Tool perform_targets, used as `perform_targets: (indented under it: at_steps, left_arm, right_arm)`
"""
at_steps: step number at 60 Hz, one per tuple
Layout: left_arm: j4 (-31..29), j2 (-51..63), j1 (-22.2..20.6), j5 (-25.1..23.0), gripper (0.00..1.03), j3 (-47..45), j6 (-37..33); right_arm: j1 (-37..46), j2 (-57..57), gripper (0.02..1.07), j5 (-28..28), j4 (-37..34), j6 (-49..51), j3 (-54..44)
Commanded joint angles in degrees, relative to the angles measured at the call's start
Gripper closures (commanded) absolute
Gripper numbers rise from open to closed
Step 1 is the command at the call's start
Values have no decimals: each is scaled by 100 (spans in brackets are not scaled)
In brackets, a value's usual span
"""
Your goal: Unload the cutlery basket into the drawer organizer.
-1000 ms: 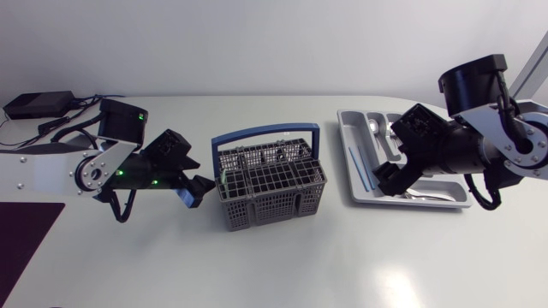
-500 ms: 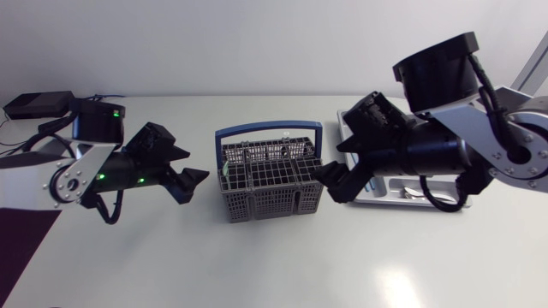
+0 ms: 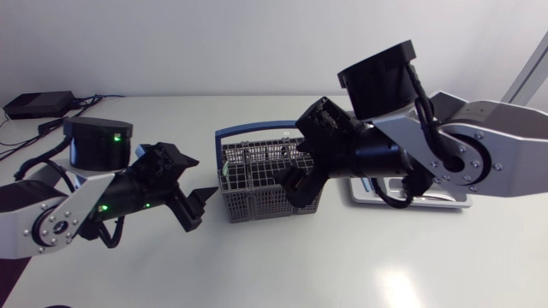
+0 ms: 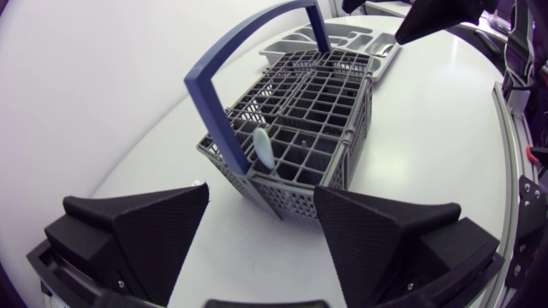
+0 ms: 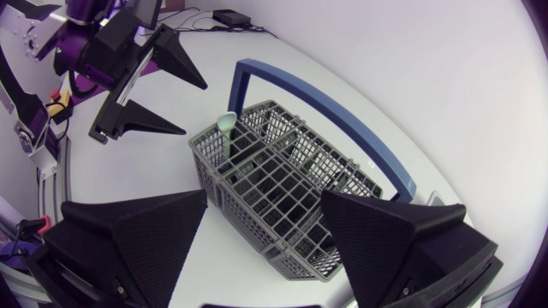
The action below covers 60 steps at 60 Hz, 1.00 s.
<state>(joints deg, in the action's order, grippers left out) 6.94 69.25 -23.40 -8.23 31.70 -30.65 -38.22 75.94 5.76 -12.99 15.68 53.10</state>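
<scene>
Our right gripper [image 3: 295,184], wide open and empty, has swung left from the grey plastic organizer tray [image 3: 432,196] onto the blue-handled grey mesh basket [image 3: 253,190]; our left gripper [image 3: 197,208] gapes empty beside it.

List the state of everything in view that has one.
cutlery basket: upright, handle raised
pale utensil: standing in basket's corner compartment
left hand: open, empty, beside basket
right hand: open, empty, above basket
drawer organizer: lying flat, partly hidden by right arm

The white table [image 3: 282,265] bears a grey cutlery basket [image 3: 251,193] and drawer organizer [image 3: 445,201].
</scene>
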Motion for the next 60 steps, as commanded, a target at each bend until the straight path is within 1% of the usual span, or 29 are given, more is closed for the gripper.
perform_targets:
  at_steps: [1,6,9,12,23,25,28,33,38,43,46,51,53,55,57,60]
  left_arm:
    - [167,-52,-552,621,10,73,191]
    - [299,-8,-930,1236,11,143,314]
    - [352,115,-1009,1482,14,222,394]
    - [440,238,-1070,1737,14,284,473]
    - [545,361,-1088,2176,18,398,648]
    - [554,361,-1158,2299,18,398,692]
    - [624,352,-1343,2554,23,354,719]
    - [844,370,-1633,2888,26,222,763]
    - [1204,405,-1958,3293,27,64,771]
    - [1266,484,-2134,3442,27,11,842]
    - [1354,598,-2239,3609,27,-6,842]
    - [1328,871,-2292,3679,27,108,868]
    - [1284,1002,-2336,3802,27,196,895]
    - [1213,1055,-2345,3811,27,275,912]
    - [1020,1090,-2371,3846,27,398,991]
    - [572,1134,-2389,3882,27,670,1202]
  right_arm:
    - [201,-132,11,-40,60,102,-318]
    - [385,-317,11,-31,122,119,-538]
    - [473,-405,11,-22,183,128,-661]
    - [535,-501,11,-5,245,172,-793]
    - [596,-695,11,-5,289,190,-951]
    - [614,-712,11,-5,289,190,-951]
    - [640,-739,11,-5,289,190,-986]
    - [675,-809,11,-5,324,190,-1065]
    - [772,-950,11,13,333,207,-1170]
    - [948,-1152,11,101,315,269,-1267]
    - [1097,-1301,11,180,297,339,-1320]
    - [1457,-1521,11,426,245,436,-1408]
    - [1677,-1574,11,602,227,480,-1434]
    - [1862,-1591,11,769,218,497,-1443]
    - [2055,-1618,11,927,218,497,-1461]
    - [2345,-1635,11,1173,227,506,-1513]
